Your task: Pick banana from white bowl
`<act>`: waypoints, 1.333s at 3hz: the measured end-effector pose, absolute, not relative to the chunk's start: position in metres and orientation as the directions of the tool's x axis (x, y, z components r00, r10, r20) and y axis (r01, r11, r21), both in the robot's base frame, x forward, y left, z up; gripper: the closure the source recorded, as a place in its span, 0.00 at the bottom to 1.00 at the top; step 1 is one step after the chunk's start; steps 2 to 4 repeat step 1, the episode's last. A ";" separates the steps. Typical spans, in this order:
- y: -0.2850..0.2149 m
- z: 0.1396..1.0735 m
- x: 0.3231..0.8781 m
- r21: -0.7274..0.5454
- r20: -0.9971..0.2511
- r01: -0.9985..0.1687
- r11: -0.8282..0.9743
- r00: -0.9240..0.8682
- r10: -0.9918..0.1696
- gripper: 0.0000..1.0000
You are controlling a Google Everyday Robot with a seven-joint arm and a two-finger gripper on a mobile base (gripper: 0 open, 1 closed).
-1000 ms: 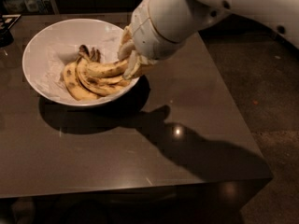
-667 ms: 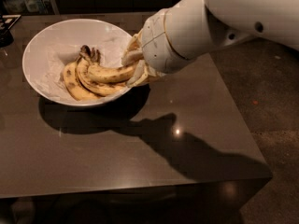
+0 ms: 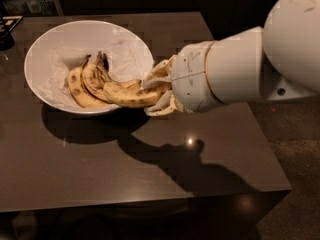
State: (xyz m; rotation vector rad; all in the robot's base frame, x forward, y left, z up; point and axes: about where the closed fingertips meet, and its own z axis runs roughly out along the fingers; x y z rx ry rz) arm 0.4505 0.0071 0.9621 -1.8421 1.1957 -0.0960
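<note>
— Why grip at that end?
— Clamped on the banana with the gripper just outside the white bowl, leaving the stem inside and the far end across the rim. Probably done to draw it sideways, clear of the shorter bananas touching it.

The cream two-finger gripper has drawn back from over the wide, shallow white bowl to just outside its right rim. It is clamped on the long, curved, brown-speckled yellow banana, whose gripped end now pokes out across that rim rather than lying inside.
</note>
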 end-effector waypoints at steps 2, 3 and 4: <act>0.008 0.964 0.447 -0.717 -0.392 -0.689 -0.108 0.526 -0.755 1.00; 0.008 0.964 0.447 -0.717 -0.392 -0.689 -0.108 0.526 -0.755 1.00; 0.008 0.964 0.447 -0.717 -0.392 -0.689 -0.108 0.526 -0.755 1.00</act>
